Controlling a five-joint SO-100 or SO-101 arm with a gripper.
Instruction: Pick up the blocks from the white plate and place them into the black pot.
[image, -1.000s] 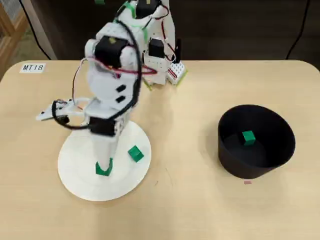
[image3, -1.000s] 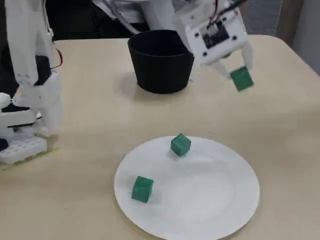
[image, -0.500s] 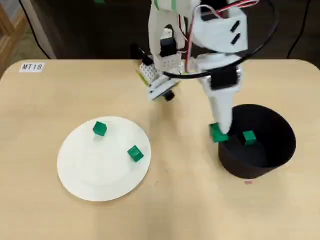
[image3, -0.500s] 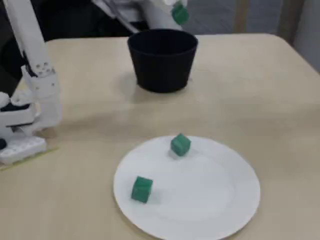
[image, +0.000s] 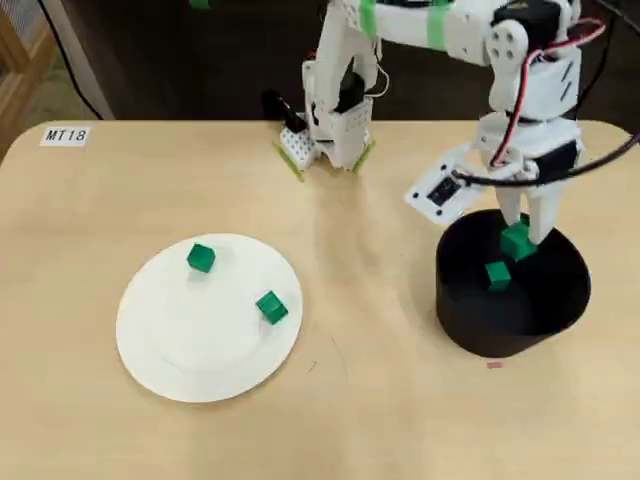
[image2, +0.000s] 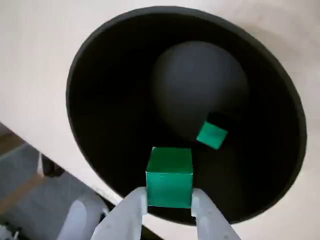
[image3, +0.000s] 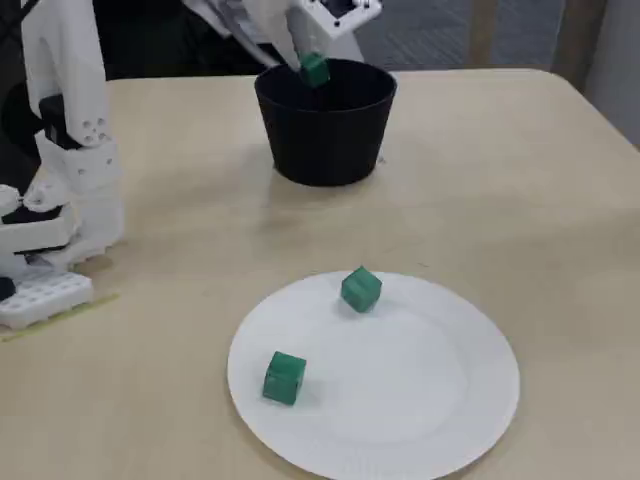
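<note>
Pale wood tabletop (image3: 520, 200) fills the fixed view, with the plate (image3: 420, 420) nearest the camera. Two blocks sit on the plate, well apart: one (image3: 284, 377) near its left edge, tilted, the other (image3: 361, 288) near its far rim. In the overhead view the same plate (image: 190, 350) lies left of centre, its blocks (image: 201, 258) and (image: 271, 307) in the upper and right parts.

Farther back stands the pot (image3: 325, 135). The wrist view shows one block (image2: 212, 135) lying on the pot's (image2: 115, 100) floor.

Over the pot's mouth the gripper (image2: 170, 200) points down, its two fingers (image2: 135, 207) clamped narrowly on another block (image2: 169, 177), which hangs above the rim level. Overhead, the gripper (image: 521, 232) and held block (image: 517, 242) sit above the pot (image: 470, 320), with the arm reaching across from its base (image: 335, 130) at the table's far edge.

A label reading MT18 (image: 66, 135) lies at the far left corner.
</note>
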